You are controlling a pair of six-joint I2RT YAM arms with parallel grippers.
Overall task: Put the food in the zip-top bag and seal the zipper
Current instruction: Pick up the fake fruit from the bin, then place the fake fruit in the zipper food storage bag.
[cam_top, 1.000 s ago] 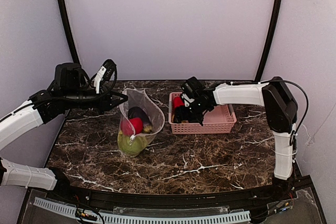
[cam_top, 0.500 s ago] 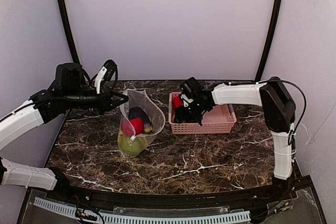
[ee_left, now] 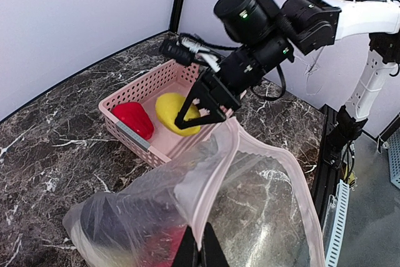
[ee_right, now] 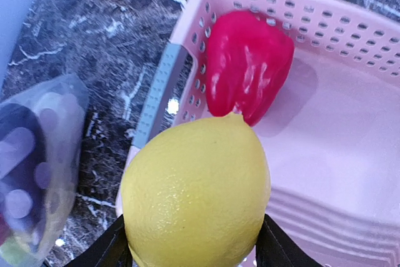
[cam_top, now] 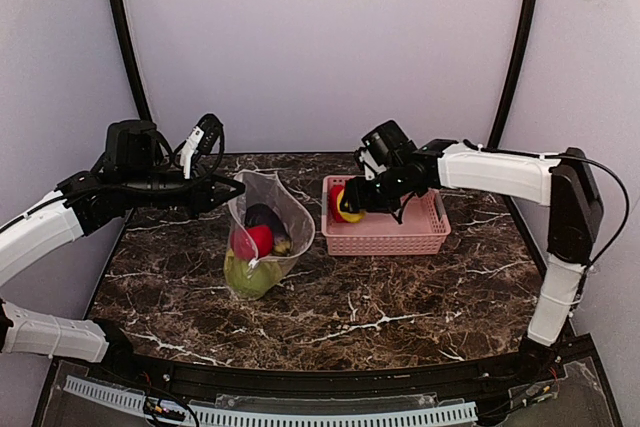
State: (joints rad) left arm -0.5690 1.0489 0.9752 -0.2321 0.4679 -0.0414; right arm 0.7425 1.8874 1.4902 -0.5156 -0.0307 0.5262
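The clear dotted zip-top bag stands open on the table with a dark piece, a red piece and green cabbage inside. My left gripper is shut on its mouth rim, the pinkish zipper strip, and holds it up. My right gripper is shut on a yellow lemon and holds it above the left end of the pink basket. The red bell pepper lies in the basket's corner, and it also shows in the left wrist view.
The pink lattice basket sits right of the bag on the dark marble table. Black frame posts and white walls close in the back and sides.
My right gripper has lifted out of the basket with the yellow lemon in it, and the arm has risen and swung. The left arm and bag have not moved.
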